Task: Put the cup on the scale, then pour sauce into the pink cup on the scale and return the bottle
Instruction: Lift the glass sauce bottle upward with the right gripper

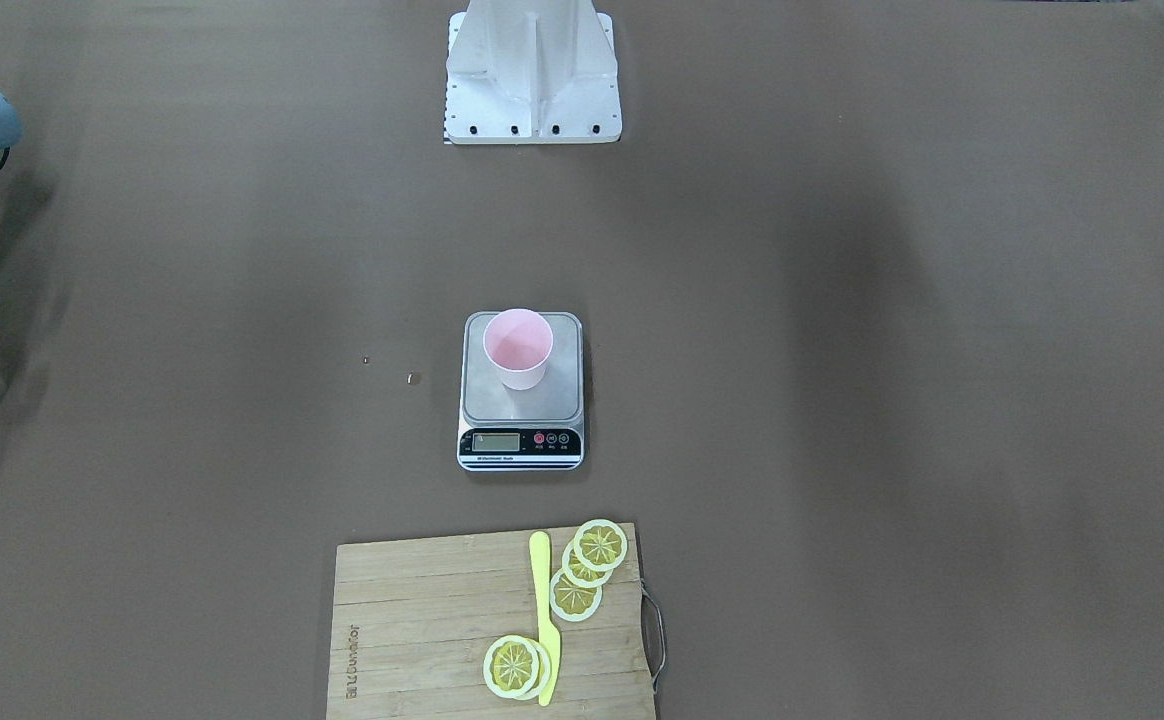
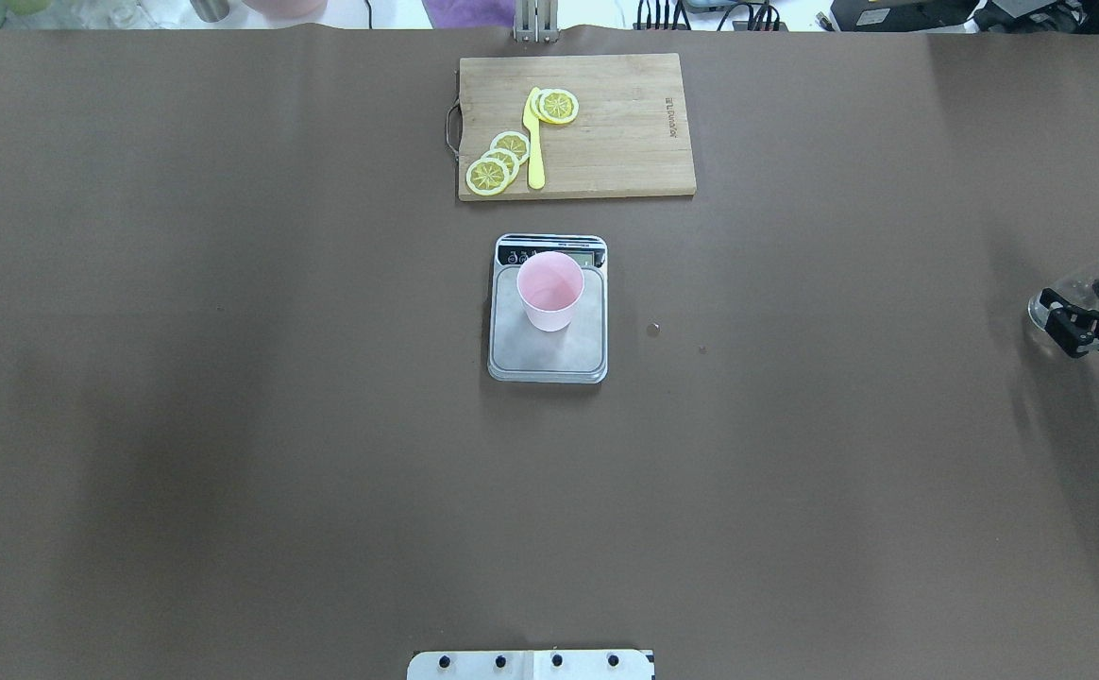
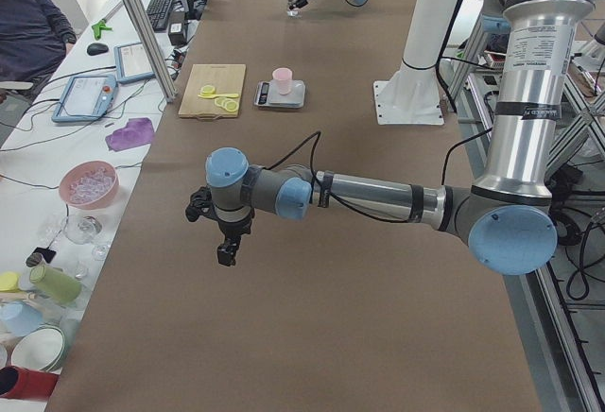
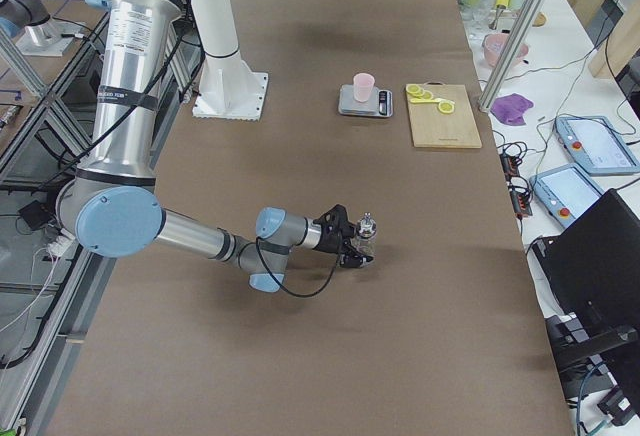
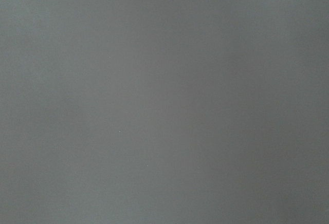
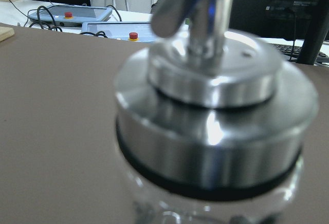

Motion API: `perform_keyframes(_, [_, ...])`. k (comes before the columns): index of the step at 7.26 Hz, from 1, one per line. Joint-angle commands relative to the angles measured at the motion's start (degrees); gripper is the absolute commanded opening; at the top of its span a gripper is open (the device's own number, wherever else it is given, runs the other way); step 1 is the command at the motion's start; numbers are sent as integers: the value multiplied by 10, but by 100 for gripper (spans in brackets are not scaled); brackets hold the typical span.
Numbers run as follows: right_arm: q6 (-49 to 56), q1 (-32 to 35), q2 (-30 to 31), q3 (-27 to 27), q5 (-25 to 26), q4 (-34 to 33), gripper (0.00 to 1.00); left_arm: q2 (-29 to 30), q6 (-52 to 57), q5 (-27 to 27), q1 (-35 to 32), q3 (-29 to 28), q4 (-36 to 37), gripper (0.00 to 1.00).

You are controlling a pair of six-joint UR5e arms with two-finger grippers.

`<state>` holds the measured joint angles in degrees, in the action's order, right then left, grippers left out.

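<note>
Overhead exterior: cup (image 2: 549,288) upright on scale (image 2: 549,357), ready for pouring; right gripper (image 2: 1069,319) astride bottle (image 2: 1088,283) well aside, clamped or loose unclear.

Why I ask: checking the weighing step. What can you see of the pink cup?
The cup is a small, pale pink tumbler, plastic by its look, tapered toward the base, without handle. It stands upright, mouth open, about mid-platform on the scale, touching only its steel top. Nothing shows inside it.
</note>
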<state>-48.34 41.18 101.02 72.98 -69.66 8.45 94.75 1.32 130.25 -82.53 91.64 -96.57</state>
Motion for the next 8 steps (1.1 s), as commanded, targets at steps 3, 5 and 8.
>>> perform_keyframes(3, [-3, 3, -11, 62, -13, -66, 0, -22, -3, 10, -2, 4, 6, 98])
perform_keyframes(5, [-4, 2, -13, 115, -14, -142, 0, -67, 2, 14, -5, 35, 5, 98])
perform_keyframes(8, [-4, 1, -16, 265, -14, -350, 0, -154, 18, 13, -35, 100, 7, 98])
